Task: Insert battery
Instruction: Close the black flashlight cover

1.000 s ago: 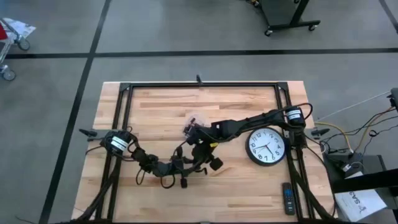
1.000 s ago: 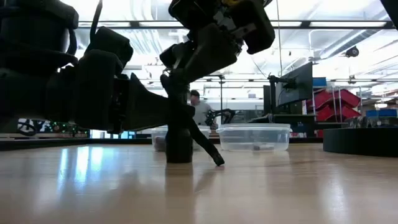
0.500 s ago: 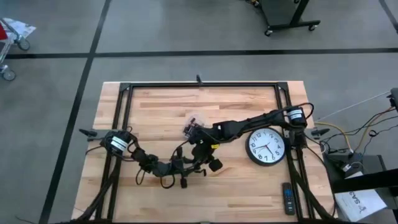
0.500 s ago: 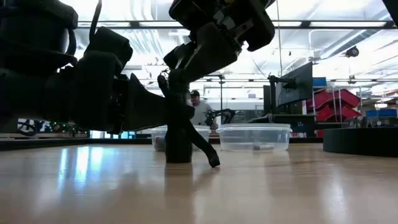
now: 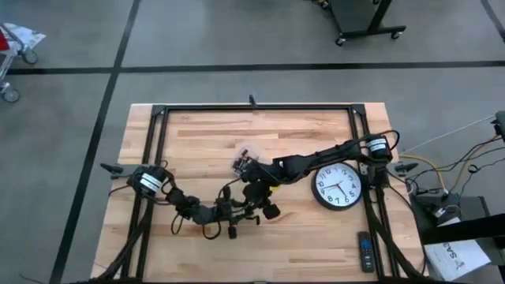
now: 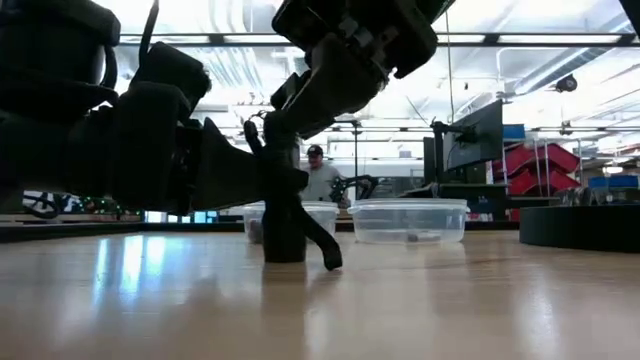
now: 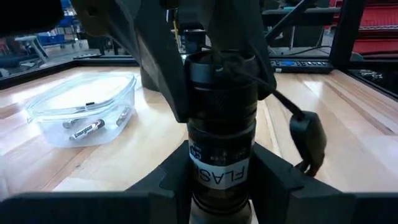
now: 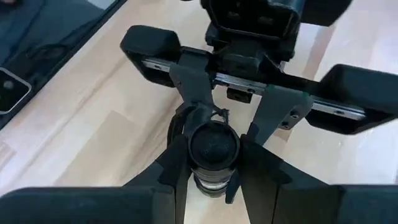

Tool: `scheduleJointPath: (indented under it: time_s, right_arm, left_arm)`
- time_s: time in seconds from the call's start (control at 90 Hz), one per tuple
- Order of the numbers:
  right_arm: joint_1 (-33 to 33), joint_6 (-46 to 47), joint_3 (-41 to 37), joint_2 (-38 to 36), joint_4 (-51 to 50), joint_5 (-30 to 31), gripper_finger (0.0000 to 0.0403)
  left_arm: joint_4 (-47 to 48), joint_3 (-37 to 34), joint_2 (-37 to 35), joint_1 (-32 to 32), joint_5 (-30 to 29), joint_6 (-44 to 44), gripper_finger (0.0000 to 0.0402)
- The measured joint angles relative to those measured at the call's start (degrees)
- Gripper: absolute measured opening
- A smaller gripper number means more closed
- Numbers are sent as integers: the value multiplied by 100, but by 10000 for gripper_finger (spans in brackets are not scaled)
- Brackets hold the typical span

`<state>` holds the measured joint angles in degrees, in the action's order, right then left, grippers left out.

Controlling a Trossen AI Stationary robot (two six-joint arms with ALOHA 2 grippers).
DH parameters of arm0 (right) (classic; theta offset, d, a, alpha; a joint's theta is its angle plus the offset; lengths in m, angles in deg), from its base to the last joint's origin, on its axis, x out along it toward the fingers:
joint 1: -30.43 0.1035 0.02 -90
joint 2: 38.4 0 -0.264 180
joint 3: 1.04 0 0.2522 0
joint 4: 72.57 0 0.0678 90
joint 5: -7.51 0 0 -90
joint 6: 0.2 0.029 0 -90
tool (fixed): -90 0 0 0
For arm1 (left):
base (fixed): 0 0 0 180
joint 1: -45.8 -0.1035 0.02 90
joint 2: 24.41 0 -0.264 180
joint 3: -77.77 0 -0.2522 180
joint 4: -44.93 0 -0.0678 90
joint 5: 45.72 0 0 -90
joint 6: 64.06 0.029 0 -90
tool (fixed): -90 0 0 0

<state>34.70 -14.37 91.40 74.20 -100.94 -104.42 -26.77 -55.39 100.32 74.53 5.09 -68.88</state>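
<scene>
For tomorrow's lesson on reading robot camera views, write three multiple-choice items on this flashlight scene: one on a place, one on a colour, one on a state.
1. Where does the wall clock lie on the table?
A. On its right side, beside the right arm
B. At the far left corner
C. Inside the plastic container

2. What colour is the clock's face?
A. Red
B. White
C. Yellow

3. How is the flashlight held?
A. Lying loose on the table
B. Upright, gripped by both grippers
C. Hanging from its cord

Answers:
1 A, the high view shows it beside the right arm.
2 B, the dial is white in a dark rim.
3 B, the left gripper clamps its labelled body while the right gripper closes on its top end.
</scene>
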Motion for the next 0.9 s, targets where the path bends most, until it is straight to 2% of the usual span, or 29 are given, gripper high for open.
scheduleJointPath:
  time_s: [0.1,0.422,0.9]
  right_arm:
    - [40,295,-8,3,21,183,87]
    - [252,1083,-99,-2,178,1339,87]
    - [430,2725,-213,6,577,2449,87]
  left_arm:
    - [-17,-42,-2,0,-52,-29,98]
    - [67,-358,-229,15,-461,-58,98]
    - [234,-587,-404,22,-920,-284,97]
